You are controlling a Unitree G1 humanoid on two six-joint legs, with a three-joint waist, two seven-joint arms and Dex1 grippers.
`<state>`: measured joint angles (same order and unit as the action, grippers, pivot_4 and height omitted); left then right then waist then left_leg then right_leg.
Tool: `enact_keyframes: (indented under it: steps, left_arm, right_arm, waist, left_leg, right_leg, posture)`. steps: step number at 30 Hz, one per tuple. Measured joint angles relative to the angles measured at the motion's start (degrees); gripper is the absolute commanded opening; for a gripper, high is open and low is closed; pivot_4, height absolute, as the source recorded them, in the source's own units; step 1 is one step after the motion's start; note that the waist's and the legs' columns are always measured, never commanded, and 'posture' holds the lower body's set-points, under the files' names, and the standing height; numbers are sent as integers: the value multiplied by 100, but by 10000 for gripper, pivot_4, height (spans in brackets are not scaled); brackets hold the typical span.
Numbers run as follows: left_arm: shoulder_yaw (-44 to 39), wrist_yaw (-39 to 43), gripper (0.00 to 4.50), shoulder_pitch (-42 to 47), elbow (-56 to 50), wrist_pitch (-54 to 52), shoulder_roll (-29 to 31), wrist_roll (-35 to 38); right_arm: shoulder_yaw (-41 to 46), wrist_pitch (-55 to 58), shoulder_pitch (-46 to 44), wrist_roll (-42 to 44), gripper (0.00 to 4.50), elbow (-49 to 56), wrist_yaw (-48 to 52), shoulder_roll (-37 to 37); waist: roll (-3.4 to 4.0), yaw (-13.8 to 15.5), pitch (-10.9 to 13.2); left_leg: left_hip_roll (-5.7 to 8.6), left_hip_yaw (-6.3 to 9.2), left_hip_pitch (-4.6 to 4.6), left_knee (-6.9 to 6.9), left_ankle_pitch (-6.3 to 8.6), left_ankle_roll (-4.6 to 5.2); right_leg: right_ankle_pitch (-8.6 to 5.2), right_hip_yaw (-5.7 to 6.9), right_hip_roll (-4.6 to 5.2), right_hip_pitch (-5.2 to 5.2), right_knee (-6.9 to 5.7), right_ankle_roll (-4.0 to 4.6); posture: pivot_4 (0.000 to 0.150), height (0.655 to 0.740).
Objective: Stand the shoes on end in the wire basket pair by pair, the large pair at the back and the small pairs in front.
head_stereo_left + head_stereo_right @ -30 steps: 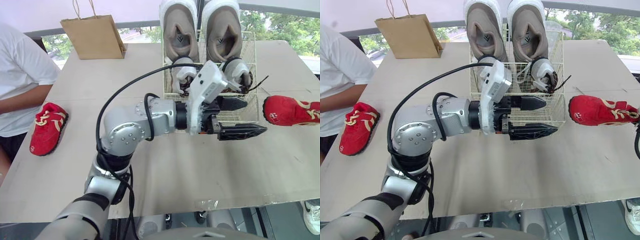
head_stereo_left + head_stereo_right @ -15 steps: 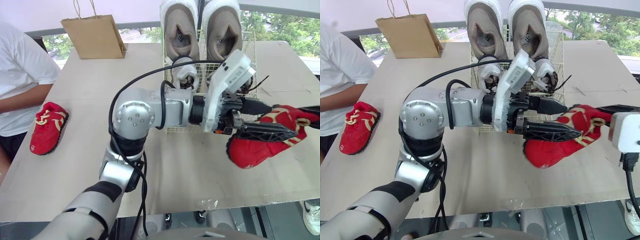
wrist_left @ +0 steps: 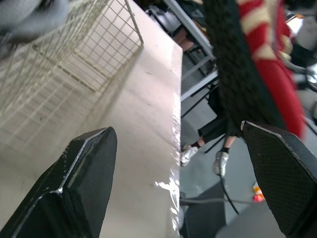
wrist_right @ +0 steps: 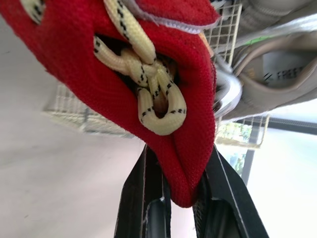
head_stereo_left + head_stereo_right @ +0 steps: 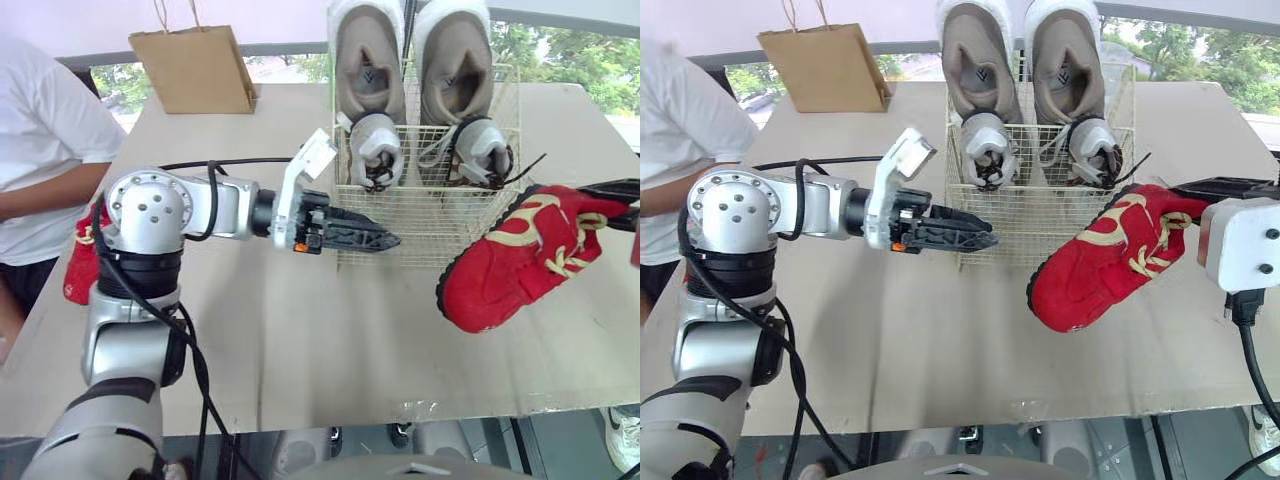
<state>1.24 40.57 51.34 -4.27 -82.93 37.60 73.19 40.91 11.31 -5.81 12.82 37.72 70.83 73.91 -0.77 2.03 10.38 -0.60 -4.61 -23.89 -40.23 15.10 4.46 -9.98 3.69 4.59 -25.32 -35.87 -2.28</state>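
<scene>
A red shoe [image 5: 515, 260] with cream laces hangs tilted just right of the wire basket [image 5: 400, 215], toe low over the table. My right gripper [image 5: 1202, 188] is shut on its heel collar [image 4: 184, 188]. My left gripper [image 5: 386, 240] is open and holds nothing, reaching along the basket's front left side. In the basket, a large grey-brown pair [image 5: 368, 60] stands on end at the back. A small grey pair [image 5: 378, 150] stands in front of it. The second red shoe [image 5: 78, 270] lies at the table's left edge, partly hidden behind my left arm.
A brown paper bag [image 5: 193, 68] stands at the back left of the table. A person in a white shirt [image 5: 45, 130] sits at the left side. The table's front edge [image 3: 174, 148] drops to the floor.
The red shoe went from lying on the table at the right to hanging from my right gripper. My left arm has drawn back left, away from the shoe and the basket's front.
</scene>
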Motion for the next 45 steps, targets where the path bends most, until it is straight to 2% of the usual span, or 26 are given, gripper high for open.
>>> enact_keyframes:
  steps: [2, 5, 10, 13, 20, 26, 30, 31, 34, 35, 36, 38, 41, 45]
  left_arm:
    - [-23, 246, 43707, -2, 77, 1, -17, 5]
    - [-180, 577, 43707, -2, 345, -117, -18, 150]
    - [-400, 940, 43707, -183, 587, -340, 83, 302]
    - [-393, 1047, 43707, -334, 527, -411, 87, 301]
    - [-387, 831, 43707, -434, 427, -592, -237, 395]
    - [-473, 586, 43707, -449, 379, -697, -364, 562]
    - [-489, 475, 33164, -473, 221, -704, -465, 585]
    - [-490, 472, 26739, -484, 199, -706, -464, 587]
    - [-492, 302, 14190, -523, 167, -714, -481, 568]
    - [-491, 290, 12453, -523, 167, -715, -483, 567]
    - [-491, 204, 7576, -522, 167, -719, -511, 563]
    - [-486, 71, 4490, -524, 162, -722, -588, 553]
    - [-509, -81, 4483, -525, 147, -646, -750, 512]
    - [-730, -145, 4343, -547, -119, 417, -1234, 118]
  right_arm:
    - [-95, 76, -117, 92, 132, 92, -111, -2]
    - [-475, 43, -144, 142, 132, 289, -270, -84]
    - [-1643, -53, -583, 55, 132, 404, -798, -203]
    - [-2301, -216, -1180, -188, 132, 345, -1083, -213]
    - [-3732, -379, -2467, -605, 132, 124, -1363, -706]
    - [-4330, -443, -2893, -867, 132, 39, -1354, -1074]
    - [-4518, -384, -3144, -985, 0, 32, -1345, -1263]
    - [-4543, -361, -3144, -995, 0, 11, -1334, -1282]
    - [-4544, -103, -3143, -951, 0, -6, -1240, -1343]
    - [-4544, -87, -3143, -947, 0, -6, -1238, -1343]
    - [-4538, 127, -3142, -851, 4105, 10, -1222, -1352]
    - [-4442, 566, -3138, -662, 12043, 45, -1216, -1386]
    - [-4077, 1213, -3102, -368, 25863, 160, -1289, -1423]
    - [-2963, 2803, -2220, 512, 44677, 719, -1468, -1593]
  waist:
    - [-1, 11, 0]
    - [-3, 1, 0]
    - [-2, -80, 1]
    - [-3, -121, 1]
    - [-5, -121, 2]
    - [-5, -125, 2]
    - [-5, -118, 2]
    - [-6, -117, 2]
    - [-6, -121, 2]
    - [-6, -120, 2]
    - [-6, -119, 2]
    - [-6, -118, 2]
    - [-6, -115, 2]
    - [-14, -62, -1]
  left_leg:
    - [3, 1, -1, 0, 1, 0]
    - [3, 8, -1, 0, 0, 0]
    - [2, 12, -3, 1, -1, 0]
    - [3, 12, -5, 1, -1, 0]
    - [4, 16, -6, 0, -1, 0]
    - [4, 14, -7, 0, -2, 1]
    - [4, 15, -6, 0, -2, 0]
    - [4, 15, -6, 0, -2, 0]
    - [5, 14, -6, 0, -2, 1]
    - [5, 15, -6, 0, -2, 1]
    - [5, 15, -6, 0, -2, 1]
    - [5, 15, -6, 0, -2, 1]
    - [5, 16, -6, 0, -2, 1]
    - [6, 37, -12, 0, -2, 0]
  right_leg:
    - [0, -4, 37, 1, 0, 0]
    - [1, -5, 41, 1, -1, 0]
    - [0, -2, 39, -1, -4, 0]
    - [1, 0, 41, -1, -3, 0]
    - [1, 2, 37, -1, -3, 0]
    - [1, 10, 33, -1, -3, 0]
    - [1, 11, 32, 0, -4, -1]
    - [1, 12, 32, 0, -3, 0]
    - [4, 14, 31, 0, -4, 4]
    - [4, 14, 31, 1, -4, 4]
    - [4, 14, 31, 1, -4, 4]
    - [6, 14, 33, 1, -4, 6]
    - [14, 14, 34, 1, -4, 19]
    - [17, 17, 43, 8, -1, 27]
  posture:
    - [1500, 7400]
    - [1500, 7400]
    - [1500, 7400]
    - [1500, 7400]
    - [1500, 7400]
    - [1500, 7400]
    - [1500, 7400]
    - [1500, 7400]
    - [1500, 7400]
    - [1500, 7400]
    - [1500, 7400]
    - [1500, 7400]
    - [1500, 7400]
    - [1500, 7400]
